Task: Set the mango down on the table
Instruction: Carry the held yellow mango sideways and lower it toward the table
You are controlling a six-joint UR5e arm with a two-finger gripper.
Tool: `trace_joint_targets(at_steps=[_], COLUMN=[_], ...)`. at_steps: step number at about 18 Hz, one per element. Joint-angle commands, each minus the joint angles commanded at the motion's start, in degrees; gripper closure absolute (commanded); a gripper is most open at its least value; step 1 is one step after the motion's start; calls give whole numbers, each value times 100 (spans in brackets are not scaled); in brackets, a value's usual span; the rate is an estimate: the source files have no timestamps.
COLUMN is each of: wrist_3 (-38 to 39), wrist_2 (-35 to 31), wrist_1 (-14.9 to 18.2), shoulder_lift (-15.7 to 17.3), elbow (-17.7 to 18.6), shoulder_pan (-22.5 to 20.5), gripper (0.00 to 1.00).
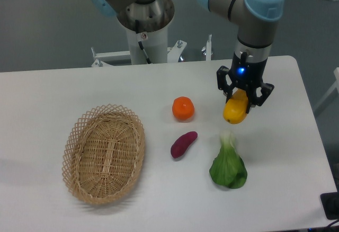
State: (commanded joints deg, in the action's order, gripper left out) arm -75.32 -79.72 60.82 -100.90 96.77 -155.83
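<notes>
- My end effector (238,106) is clamped on the mango (235,110), which hangs above the counter (296,152), right of the tangerine (183,108) and just behind the bok choy (229,164).
- I can't tell how high it hangs; letting go too early could make this rounded fruit roll.
- Rolling forward, it would bump the bok choy; leftward, the tangerine or sweet potato (183,144).
- The basket (104,153) sits well apart.

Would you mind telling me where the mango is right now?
The mango is gripped in the pincer at right of the camera view, right of the tangerine and behind the bok choy.
</notes>
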Motion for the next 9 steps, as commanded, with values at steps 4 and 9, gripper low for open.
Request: trace_joint_targets(at_steps=[4, 9], wrist_3=[-9, -298], wrist_2=[0, 0], wrist_1=[-18, -44], shoulder_lift=[-44, -167], elbow=[-44, -88], shoulder_pan=[-35, -140], gripper=[44, 45])
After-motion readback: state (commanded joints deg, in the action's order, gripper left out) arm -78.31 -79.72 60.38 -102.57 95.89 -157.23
